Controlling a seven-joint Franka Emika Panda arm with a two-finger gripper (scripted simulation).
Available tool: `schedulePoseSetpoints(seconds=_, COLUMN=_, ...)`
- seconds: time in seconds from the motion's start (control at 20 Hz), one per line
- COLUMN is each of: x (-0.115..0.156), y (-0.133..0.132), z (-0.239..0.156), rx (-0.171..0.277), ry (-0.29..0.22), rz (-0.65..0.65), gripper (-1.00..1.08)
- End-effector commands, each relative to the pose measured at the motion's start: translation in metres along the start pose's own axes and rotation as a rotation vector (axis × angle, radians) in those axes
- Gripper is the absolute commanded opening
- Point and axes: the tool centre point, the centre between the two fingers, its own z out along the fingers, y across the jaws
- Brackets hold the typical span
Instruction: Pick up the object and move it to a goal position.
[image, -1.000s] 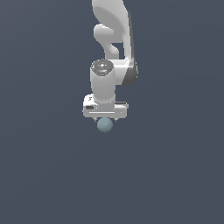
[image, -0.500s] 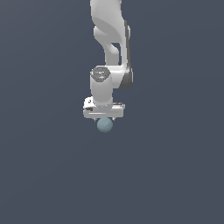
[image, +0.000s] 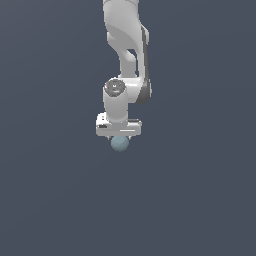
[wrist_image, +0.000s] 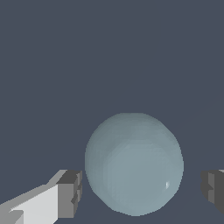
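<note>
The white gripper hung at the end of the arm, pointing straight down over a plain dark grey-blue ground. The sphere, small, smooth and pale blue-grey, sat directly beneath the gripper's body, narrower than the gripper was wide, with nearly all of it showing below the white housing in the exterior view.

In the wrist view the sphere lay between the two fingers. One grey fingertip stood just beside the sphere on one side, so close that contact could not be confirmed or ruled out. The other fingertip stood on the opposite side with a visible strip of dark ground between it and the sphere. The jaws were therefore parted somewhat wider than the sphere, bracketing it without a firm grip on both sides. Whether the sphere rested on the ground or was lifted could not be told, since the ground showed no shadow or edge.
</note>
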Motion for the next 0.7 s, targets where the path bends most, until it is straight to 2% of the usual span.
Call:
schedulePoseSetpoints(seconds=0.0, x=-0.001, y=0.0, z=0.011, rx=0.0, ry=-0.001, rz=-0.001, gripper=1.0)
schedulePoseSetpoints(seconds=0.5, x=-0.001, y=0.0, z=0.04, rx=0.0, ry=0.0, rz=-0.001, gripper=1.0)
schedulePoseSetpoints(seconds=0.55, x=-0.001, y=0.0, z=0.04, rx=0.0, ry=0.0, rz=-0.001, gripper=-1.0)
schedulePoseSetpoints(seconds=0.65, x=-0.001, y=0.0, z=0.04, rx=0.0, ry=0.0, rz=-0.001, gripper=-1.0)
